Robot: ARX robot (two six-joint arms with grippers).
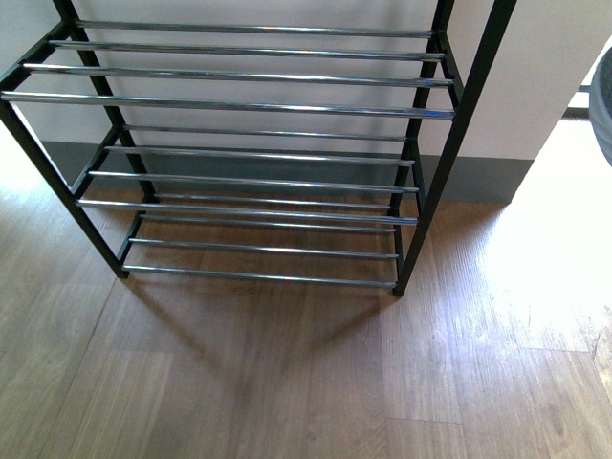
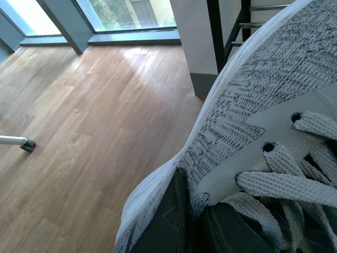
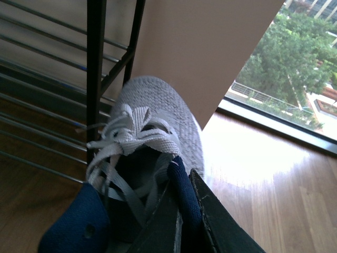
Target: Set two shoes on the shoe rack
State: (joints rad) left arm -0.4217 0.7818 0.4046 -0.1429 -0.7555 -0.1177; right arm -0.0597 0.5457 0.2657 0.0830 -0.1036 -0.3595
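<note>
Toe of right sneaker (image 3: pixel 152 105), pinched at collar by right gripper (image 3: pixel 182 185), points toward shoe rack (image 3: pixel 96 79) end post; left gripper (image 2: pixel 194 206) clamps left sneaker (image 2: pixel 253 89).

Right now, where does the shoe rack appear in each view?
Front view: the shoe rack fills the upper half, visible shelves bare.
Left wrist view: only its black end frame and a few rod ends show, beyond the grey sneaker.
Right wrist view: its end frame and rods stand behind the other sneaker.
Shared landmark: the pale wall corner beside the rack.
</note>
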